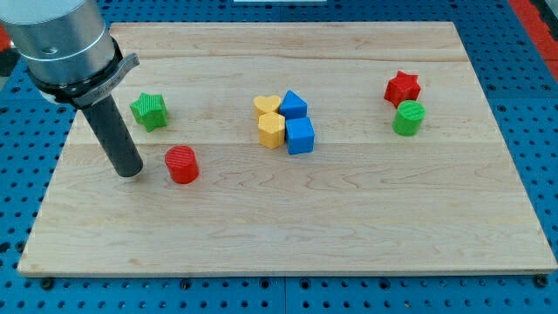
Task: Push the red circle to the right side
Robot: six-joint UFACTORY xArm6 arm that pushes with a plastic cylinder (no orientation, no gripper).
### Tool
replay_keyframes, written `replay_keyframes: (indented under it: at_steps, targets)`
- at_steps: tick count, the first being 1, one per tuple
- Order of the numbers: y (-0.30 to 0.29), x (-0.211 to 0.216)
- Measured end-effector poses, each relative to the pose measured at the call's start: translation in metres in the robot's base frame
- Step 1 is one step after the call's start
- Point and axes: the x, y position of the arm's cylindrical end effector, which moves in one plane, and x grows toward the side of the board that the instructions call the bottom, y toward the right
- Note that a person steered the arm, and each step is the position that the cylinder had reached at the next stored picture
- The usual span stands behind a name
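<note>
Camera view shows the red circle on the left part of the wooden board. The rod's tip sits just beside it, on the view's left, not quite touching. The rod has no hand, so it holds nothing; it can only push. So the circle lies to the right of the tip, which looks good for a push that way. The board is flat and smooth. Along that line the board is bare wood; the yellow and blue blocks sit a little higher up.
</note>
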Motion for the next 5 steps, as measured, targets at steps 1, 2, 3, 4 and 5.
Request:
replay_keyframes:
  at_steps: [1,2,3,4,5]
  targets:
    - [0.009,0.000]
    - [0.065,0.000]
    - [0.099,-0.001]
    - [0.090,-0.021]
    - [0.090,-0.029]
